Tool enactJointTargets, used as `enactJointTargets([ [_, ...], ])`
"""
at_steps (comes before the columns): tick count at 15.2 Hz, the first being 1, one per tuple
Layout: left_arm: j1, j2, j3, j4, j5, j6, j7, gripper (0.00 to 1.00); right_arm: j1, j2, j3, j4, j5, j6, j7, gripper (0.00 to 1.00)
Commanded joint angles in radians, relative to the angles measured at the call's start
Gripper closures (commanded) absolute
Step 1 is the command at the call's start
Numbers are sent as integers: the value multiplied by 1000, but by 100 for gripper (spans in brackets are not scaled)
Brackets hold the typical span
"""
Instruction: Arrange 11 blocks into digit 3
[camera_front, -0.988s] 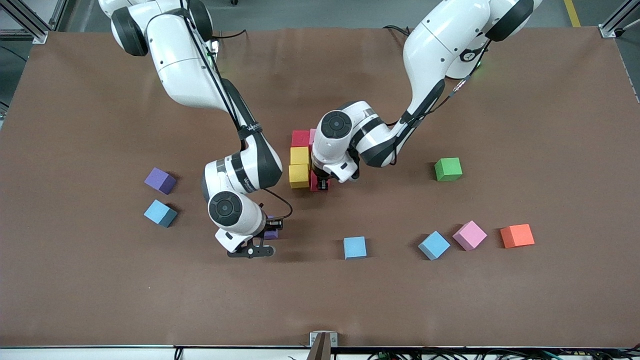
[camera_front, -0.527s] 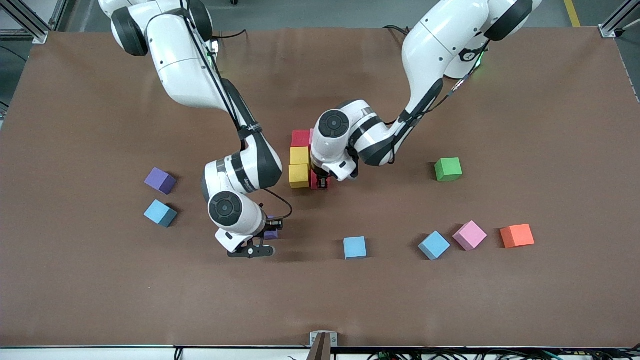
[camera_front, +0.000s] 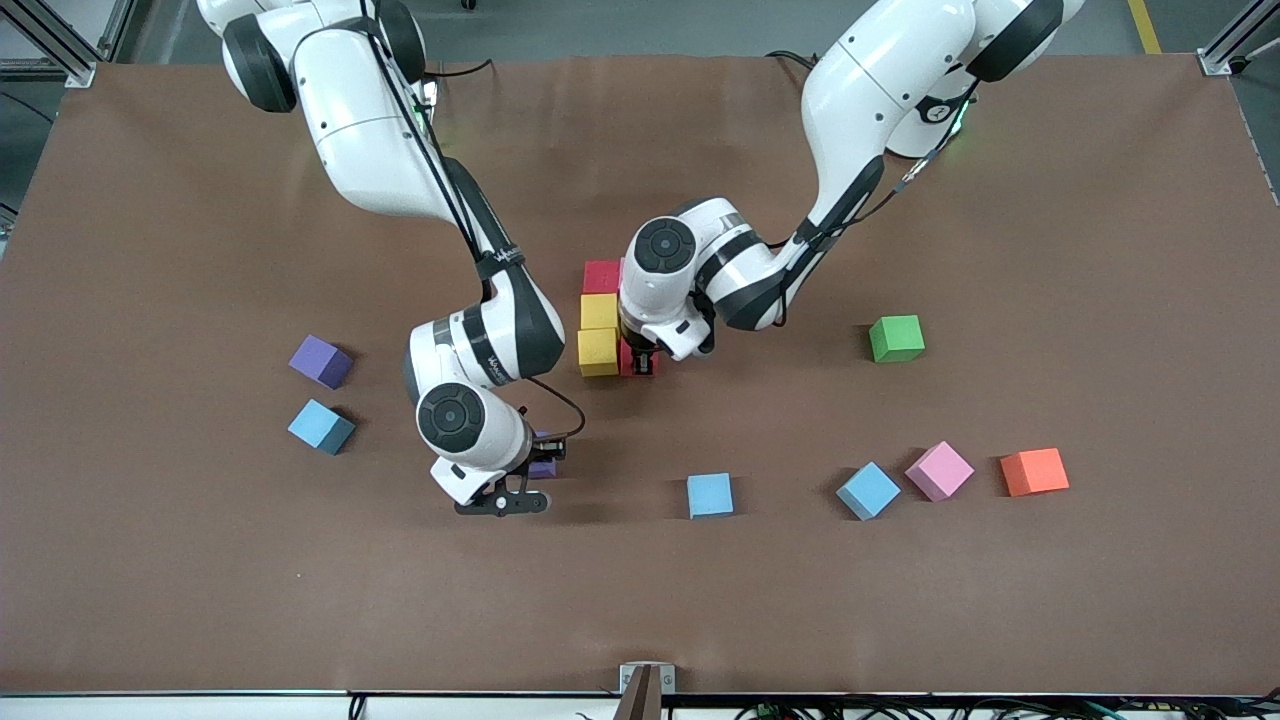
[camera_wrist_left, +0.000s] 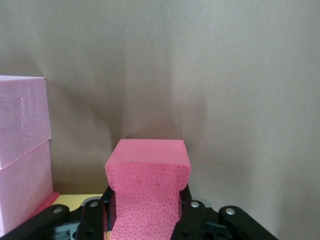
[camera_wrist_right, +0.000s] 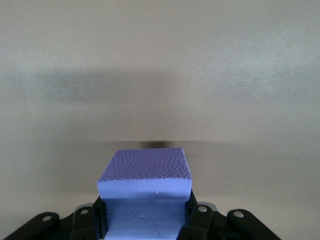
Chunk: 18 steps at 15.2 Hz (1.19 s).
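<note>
Gripping red block (camera_wrist_left: 149, 192), purple block (camera_wrist_right: 145, 190).

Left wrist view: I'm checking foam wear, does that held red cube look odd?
Yes. The red cube is pinched in at its sides where the left gripper is shut on it, so its lower part looks waisted while its free end keeps full width.

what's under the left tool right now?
The left tool is shut on a red block, squeezed in at the sides. It is over the cluster's near end, beside the yellow blocks. Two pink blocks stand alongside. The table directly under the red block is covered.
</note>
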Motion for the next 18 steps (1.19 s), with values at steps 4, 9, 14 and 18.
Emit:
enactJointTargets([
  [4, -12, 10, 4, 16, 5, -13, -21, 94, -4, -3, 10, -12, 2, 12, 1, 77],
  [9, -8, 11, 6, 16, 7, -11, -16, 39, -4, -3, 10, -12, 2, 12, 3, 77],
  [14, -12, 4, 6, 16, 18, -13, -10, 0, -3, -2, 10, -12, 2, 13, 4, 77],
  [18, -12, -22, 4, 17, 18, -16, -11, 0, 8, -2, 10, -9, 0, 13, 15, 77],
])
